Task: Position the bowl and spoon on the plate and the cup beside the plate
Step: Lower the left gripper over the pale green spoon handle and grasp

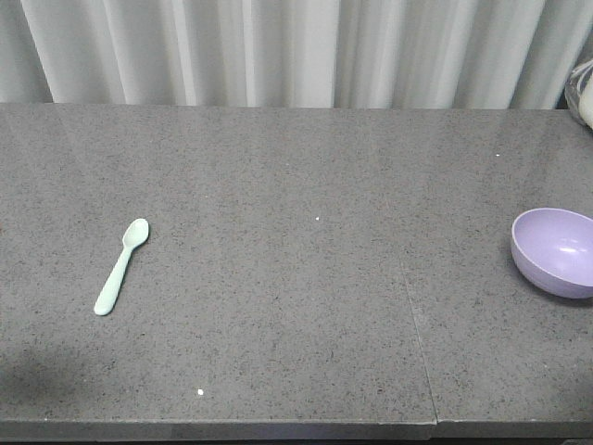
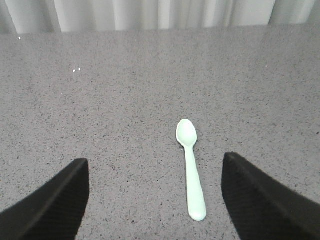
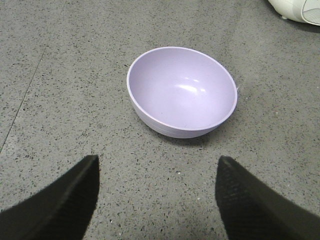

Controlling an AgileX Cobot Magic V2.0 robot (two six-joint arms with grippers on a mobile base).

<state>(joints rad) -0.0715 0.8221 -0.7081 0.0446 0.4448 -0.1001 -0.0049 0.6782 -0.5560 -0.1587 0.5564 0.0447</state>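
Fingers [image 2: 55, 205] of the left gripper [image 2: 155, 162] are spread wide and released, grasping nothing. Both dark pads show at the lower corners of the left wrist view, above the grey speckled table [image 1: 296, 176]. Spoon [image 2: 190, 170] lies flat on the table ahead of this gripper, in the gap between the two fingers but nearer the one on the picture's right, touching neither. Its scoop end points away from the camera and its handle toward it. In the front view the spoon [image 1: 121, 267] sits on the left part of the table, slightly slanted, scoop end farther back. Right gripper [image 3: 157, 160] is likewise released, fingers [image 3: 60, 200] apart and holding nothing. Bowl [image 3: 182, 92] stands upright and empty on the table just ahead of this gripper, clear of both fingers. In the front view the bowl [image 1: 556, 252] is at the right edge, partly cut by the frame, well apart from the spoon. A seam [image 1: 417, 320] crosses the tabletop between them, nearer the bowl. White object [image 3: 295, 10], not identifiable, sits beyond the bowl. Pale curtain [image 1: 296, 51] hangs behind the table.
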